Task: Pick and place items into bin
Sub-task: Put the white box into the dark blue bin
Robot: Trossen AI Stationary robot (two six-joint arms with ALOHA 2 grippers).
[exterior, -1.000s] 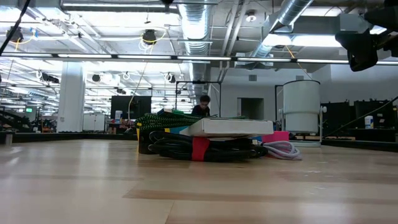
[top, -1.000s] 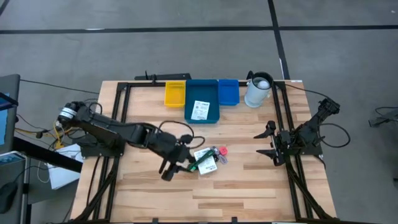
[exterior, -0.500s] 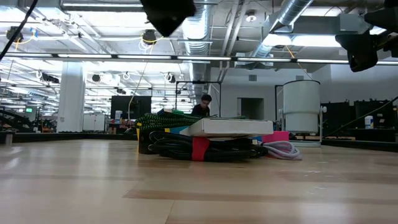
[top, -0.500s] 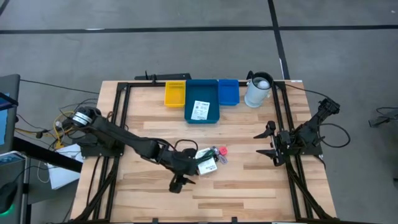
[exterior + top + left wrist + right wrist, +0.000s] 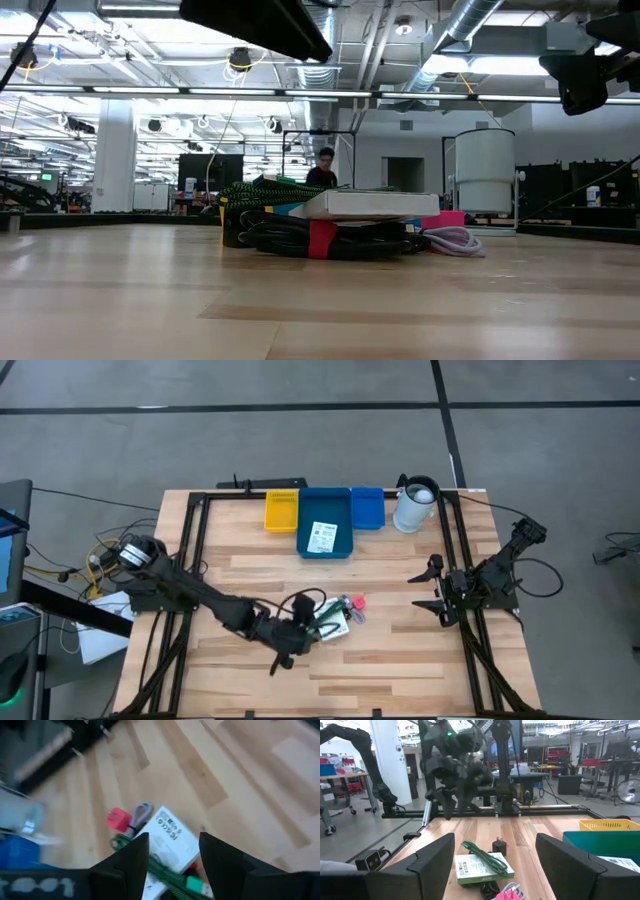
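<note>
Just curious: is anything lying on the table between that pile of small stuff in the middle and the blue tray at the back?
No. In the high view, only bare wood separates the pile of items from the blue bin.

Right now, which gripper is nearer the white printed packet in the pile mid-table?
Left. The left gripper hangs right beside the white printed packet, on its left-arm side. The right gripper waits far off by the table's right rail.

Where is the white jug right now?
In the high view, the white jug stands at the table's far edge, right of the small blue bin.
</note>
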